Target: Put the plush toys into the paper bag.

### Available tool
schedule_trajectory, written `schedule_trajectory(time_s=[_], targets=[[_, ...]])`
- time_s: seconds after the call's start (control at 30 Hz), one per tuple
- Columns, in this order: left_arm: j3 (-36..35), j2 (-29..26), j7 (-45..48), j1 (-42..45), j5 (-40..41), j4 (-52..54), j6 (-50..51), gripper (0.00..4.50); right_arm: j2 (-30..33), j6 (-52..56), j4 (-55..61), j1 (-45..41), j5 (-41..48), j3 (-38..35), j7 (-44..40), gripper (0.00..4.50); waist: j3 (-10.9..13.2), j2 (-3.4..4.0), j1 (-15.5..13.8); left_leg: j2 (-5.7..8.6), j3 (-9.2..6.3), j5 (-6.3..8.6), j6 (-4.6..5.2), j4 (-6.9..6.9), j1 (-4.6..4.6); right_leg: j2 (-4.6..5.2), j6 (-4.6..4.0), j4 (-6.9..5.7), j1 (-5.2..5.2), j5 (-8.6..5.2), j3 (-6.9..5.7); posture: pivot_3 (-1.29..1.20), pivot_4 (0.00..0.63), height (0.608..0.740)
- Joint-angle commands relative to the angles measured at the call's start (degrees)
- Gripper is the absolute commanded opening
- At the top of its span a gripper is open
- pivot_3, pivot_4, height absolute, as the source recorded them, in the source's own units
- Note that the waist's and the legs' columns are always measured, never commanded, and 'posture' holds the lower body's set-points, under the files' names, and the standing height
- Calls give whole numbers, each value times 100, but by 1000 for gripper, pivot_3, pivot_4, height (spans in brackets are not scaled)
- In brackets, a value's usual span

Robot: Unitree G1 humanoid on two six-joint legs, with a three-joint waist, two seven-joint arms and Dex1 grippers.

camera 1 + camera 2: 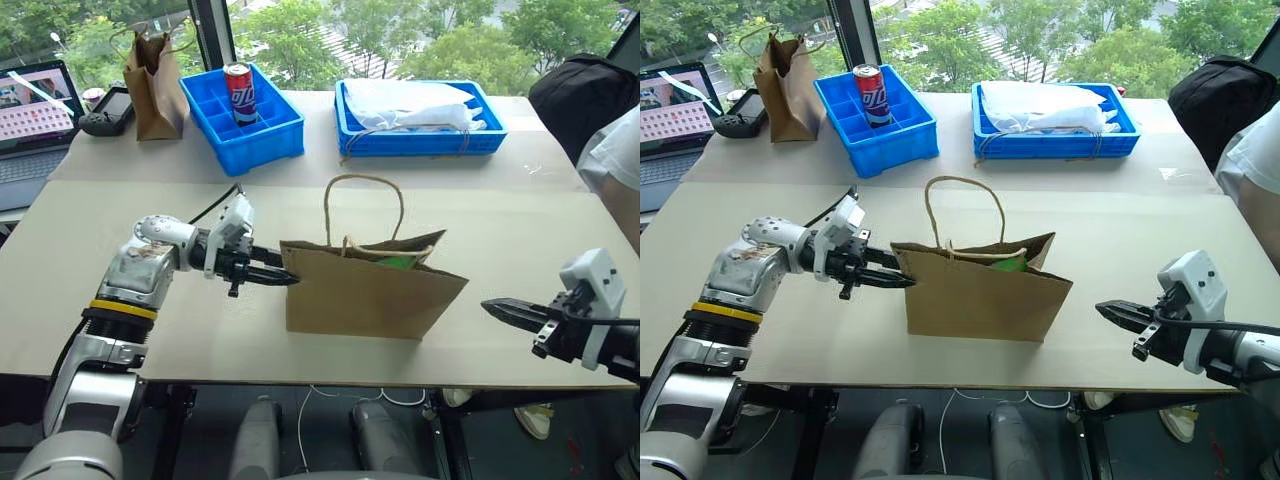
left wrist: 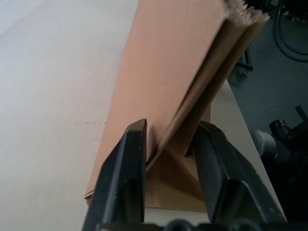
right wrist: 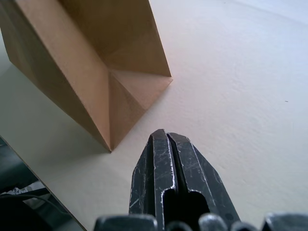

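The wide brown paper bag [image 1: 370, 292] stands upright in the middle of the table, its cord handles [image 1: 362, 190] looped above the mouth. A light green plush toy [image 1: 402, 262] peeks out inside the bag's opening. My left gripper [image 1: 285, 278] is at the bag's left end, pointing into it. In the left wrist view its fingers [image 2: 137, 154] stand open on either side of the bag's folded side [image 2: 183, 62]. My right gripper [image 1: 497, 308] hovers over the table's front right, apart from the bag, shut and empty, its fingertips [image 3: 166, 139] pressed together.
Along the far edge sit a smaller brown paper bag [image 1: 152, 88], a blue bin [image 1: 262, 135] with a red can [image 1: 238, 92], and a blue tray [image 1: 420, 140] holding white cloth. A laptop [image 1: 30, 115] is far left. A person's sleeve [image 1: 618, 150] shows at the right edge.
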State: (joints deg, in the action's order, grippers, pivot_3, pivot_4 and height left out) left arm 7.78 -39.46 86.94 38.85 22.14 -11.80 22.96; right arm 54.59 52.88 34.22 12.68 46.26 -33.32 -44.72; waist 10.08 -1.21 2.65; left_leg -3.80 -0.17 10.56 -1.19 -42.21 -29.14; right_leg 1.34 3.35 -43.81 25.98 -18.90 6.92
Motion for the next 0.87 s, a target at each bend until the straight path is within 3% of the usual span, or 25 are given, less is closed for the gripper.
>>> schedule_trajectory(time_s=[0.03, 0.1, 0.13, 0.2, 0.3, 0.4, 0.43, 0.47, 0.57, 0.87], targets=[[-495, -595, 103, -238, 478, 648, 683, 3502, -155, -46, 136, 108, 135, -132, -20, 0, 0, 0, 8, -1, 0, 0, 0, 4, 2, 0, -2, 0, 1, -1, 0, 0, 150, 665], [-740, -887, 54, -478, 721, 792, 1124, 4280, -483, -338, 127, 236, 73, -257, 9, 0, 0, 0, -9, -5, -1, 0, 0, 8, 2, -3, -4, -2, 2, -3, -3, 0, 150, 665], [-821, -982, 14, -579, 802, 858, 1264, 4405, -616, -472, 129, 284, 25, -305, 11, 0, 0, 0, -11, -5, -1, 0, 0, 9, 3, -2, -4, -1, 3, -3, -3, 0, 150, 665], [-1215, -1131, -98, -996, 1038, 857, 1487, 4405, -1256, -881, 147, 411, 38, -440, 174, 0, 0, 1, -15, -3, 1, 0, 0, 8, 2, -1, -4, -2, 3, -4, -2, 0, 150, 665], [-1696, -1042, -595, -1727, 820, 824, 866, 4405, -1952, -1645, 113, 778, -368, -440, 229, 0, -3, 5, -24, -6, 0, 0, 0, 9, 5, 0, -5, 1, 0, -5, -4, 0, 150, 665], [-2195, -392, -1746, -2236, 760, 358, 626, 4405, -2376, -2468, -9, 948, -964, -157, 291, 0, -6, 7, -38, -4, 3, 0, -1, 5, 5, 4, -6, -1, 1, -5, -4, 0, 150, 665], [-2217, -223, -2041, -2524, 452, 192, 91, 4405, -2513, -2674, -80, 961, -1092, -108, 343, 0, -10, 5, -34, -6, 5, 0, -1, -6, 7, 6, -5, -7, -2, -5, -5, 0, 150, 665], [-2215, -96, -2235, -2760, 174, 153, -447, 4405, -2600, -2827, -138, 972, -1185, -74, 376, 0, -14, 4, -20, -6, 8, 0, -1, -8, 9, 7, -4, -6, -2, -4, -4, 0, 150, 665], [-2148, 229, -3062, -3210, -183, 448, -631, 4405, -2746, -3329, -222, 1037, -1658, 217, 436, 0, -34, -15, -13, -11, 15, 1, -3, -5, 10, 9, -9, -10, 1, -2, -1, 0, 150, 665], [-1948, 472, -3565, -3656, -255, 1503, -914, 4405, -2716, -3681, -316, 1036, -2100, 741, 571, 0, -65, 8, -20, -14, 26, 2, -4, -6, 26, 9, -48, -23, 2, -23, 2, 0, 150, 665]])
